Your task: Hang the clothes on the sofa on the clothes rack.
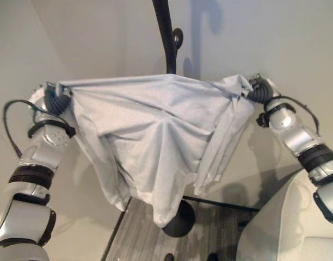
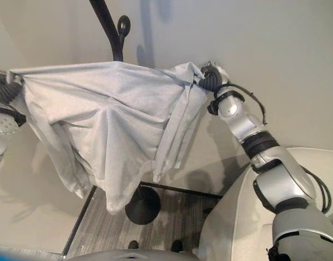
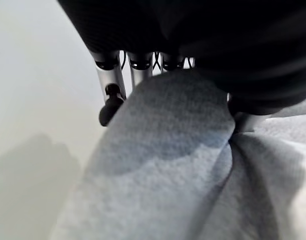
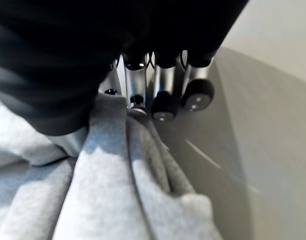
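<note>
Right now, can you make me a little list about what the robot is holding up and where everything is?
Thing held: light grey soft cloth garment, stretched wide between both hands, middle sagging down
Left hand: raised, shut on one top corner of the garment
Right hand: raised, shut on the other top corner
Rack: black metal clothes rack pole with a round-tipped hook, rising behind the garment
Rack base: round black foot on the grey wood-look floor
Hung yet: no, the garment is in the hands
Nearby: pale sofa under the right arm
</note>
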### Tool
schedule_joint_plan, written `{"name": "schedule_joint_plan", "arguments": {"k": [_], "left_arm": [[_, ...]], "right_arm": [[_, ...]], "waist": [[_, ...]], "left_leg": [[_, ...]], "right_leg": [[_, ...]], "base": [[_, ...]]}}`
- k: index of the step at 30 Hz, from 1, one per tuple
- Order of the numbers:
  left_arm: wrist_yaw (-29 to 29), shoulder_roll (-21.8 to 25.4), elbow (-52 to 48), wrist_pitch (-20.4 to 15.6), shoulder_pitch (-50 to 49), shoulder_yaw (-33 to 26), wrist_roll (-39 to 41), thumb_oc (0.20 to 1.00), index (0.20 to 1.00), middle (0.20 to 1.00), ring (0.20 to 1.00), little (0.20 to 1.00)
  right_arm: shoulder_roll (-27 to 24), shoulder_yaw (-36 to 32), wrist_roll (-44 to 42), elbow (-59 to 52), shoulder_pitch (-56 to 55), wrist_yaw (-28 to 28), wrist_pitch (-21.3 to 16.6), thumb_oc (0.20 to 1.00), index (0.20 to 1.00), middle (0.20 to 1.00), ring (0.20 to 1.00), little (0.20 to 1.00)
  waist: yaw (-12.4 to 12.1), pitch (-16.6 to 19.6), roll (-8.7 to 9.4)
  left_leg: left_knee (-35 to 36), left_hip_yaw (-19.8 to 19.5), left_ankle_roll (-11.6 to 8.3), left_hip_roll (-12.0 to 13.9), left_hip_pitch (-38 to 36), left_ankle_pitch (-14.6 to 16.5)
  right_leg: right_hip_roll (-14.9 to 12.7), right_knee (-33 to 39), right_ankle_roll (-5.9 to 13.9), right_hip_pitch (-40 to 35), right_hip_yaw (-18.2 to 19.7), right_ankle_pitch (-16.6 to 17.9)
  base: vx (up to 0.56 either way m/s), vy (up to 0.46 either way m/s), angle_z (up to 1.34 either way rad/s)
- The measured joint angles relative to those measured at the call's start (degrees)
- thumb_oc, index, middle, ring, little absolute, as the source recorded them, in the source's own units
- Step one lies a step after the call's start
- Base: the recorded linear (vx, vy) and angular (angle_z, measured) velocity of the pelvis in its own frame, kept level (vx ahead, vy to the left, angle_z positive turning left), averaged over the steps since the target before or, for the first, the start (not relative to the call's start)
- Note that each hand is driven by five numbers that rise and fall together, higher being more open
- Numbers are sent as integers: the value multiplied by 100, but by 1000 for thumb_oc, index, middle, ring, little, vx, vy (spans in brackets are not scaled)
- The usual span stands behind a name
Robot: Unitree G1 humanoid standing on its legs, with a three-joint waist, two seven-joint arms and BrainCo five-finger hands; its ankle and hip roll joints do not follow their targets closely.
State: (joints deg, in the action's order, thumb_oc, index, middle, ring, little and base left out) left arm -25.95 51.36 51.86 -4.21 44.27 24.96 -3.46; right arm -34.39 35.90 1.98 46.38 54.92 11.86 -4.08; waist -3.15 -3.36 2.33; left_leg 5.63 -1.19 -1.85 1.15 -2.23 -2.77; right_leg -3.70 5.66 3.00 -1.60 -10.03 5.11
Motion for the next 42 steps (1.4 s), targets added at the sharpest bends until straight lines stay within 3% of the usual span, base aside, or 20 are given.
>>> {"name": "schedule_joint_plan", "arguments": {"k": [8, 13, 14, 15, 18, 33, 42], "left_arm": [[175, -1135, 281, 108, 20, 166, -3, 200, 200, 200, 200, 200], [222, -1617, 142, 101, -419, 99, -4, 200, 200, 200, 200, 200], [248, -1806, 135, 100, -561, 43, -4, 1000, 1000, 1000, 1000, 1000], [246, -2213, -39, 67, -1018, -207, 4, 1000, 1000, 1000, 1000, 1000], [520, -2504, -153, 58, -1591, -271, 55, 1000, 1000, 1000, 1000, 1000], [1052, -2542, -436, 38, -1890, -788, 1007, 1000, 1000, 1000, 1000, 1000], [1320, -2567, -1385, -83, -3208, -1563, 1476, 1000, 1000, 1000, 1000, 1000]], "right_arm": [[873, -85, 47, 748, -539, 11, 308, 200, 200, 200, 200, 200], [1105, -404, 47, 732, -1136, 51, 324, 200, 200, 200, 200, 200], [1155, -415, 48, 758, -1249, 65, 310, 1000, 1000, 1000, 1000, 1000], [1360, -699, 96, 731, -1715, 126, 269, 1000, 1000, 1000, 1000, 1000], [1519, -805, 184, 740, -2217, 73, 331, 1000, 1000, 1000, 1000, 1000], [1391, -1319, -44, 221, -2314, 152, 303, 1000, 1000, 1000, 1000, 1000], [969, -1902, -247, -1552, -3494, 109, 80, 1000, 1000, 1000, 1000, 1000]], "waist": [[64, -35, -53], [145, -141, -213], [149, -182, -252], [164, -191, -254], [148, -212, -266], [234, -284, -272], [281, -250, -330]], "left_leg": [[-31, -65, 28, -5, 114, -76], [-31, -12, 29, -9, 90, -76], [-30, 26, 23, -4, 72, -70], [-30, 49, -3, 3, -18, -39], [2, 67, 5, 8, -85, 24], [0, 83, 63, 20, -241, 38], [4, 115, 59, 22, -325, 76]], "right_leg": [[-10, -3, -6, 70, -101, 11], [-19, -2, -3, 56, -85, 8], [-17, -1, -1, 52, -57, 7], [-13, -2, 29, -18, -35, -15], [-13, 3, 48, -82, -11, -88], [-6, 27, 16, -235, -17, -74], [-5, 27, 12, -304, 5, -102]], "base": [[-27, 20, 8], [1, 6, -3], [39, 14, -13], [62, 12, -9], [30, 4, -8], [23, 0, 0], [7, 1, -1]]}}
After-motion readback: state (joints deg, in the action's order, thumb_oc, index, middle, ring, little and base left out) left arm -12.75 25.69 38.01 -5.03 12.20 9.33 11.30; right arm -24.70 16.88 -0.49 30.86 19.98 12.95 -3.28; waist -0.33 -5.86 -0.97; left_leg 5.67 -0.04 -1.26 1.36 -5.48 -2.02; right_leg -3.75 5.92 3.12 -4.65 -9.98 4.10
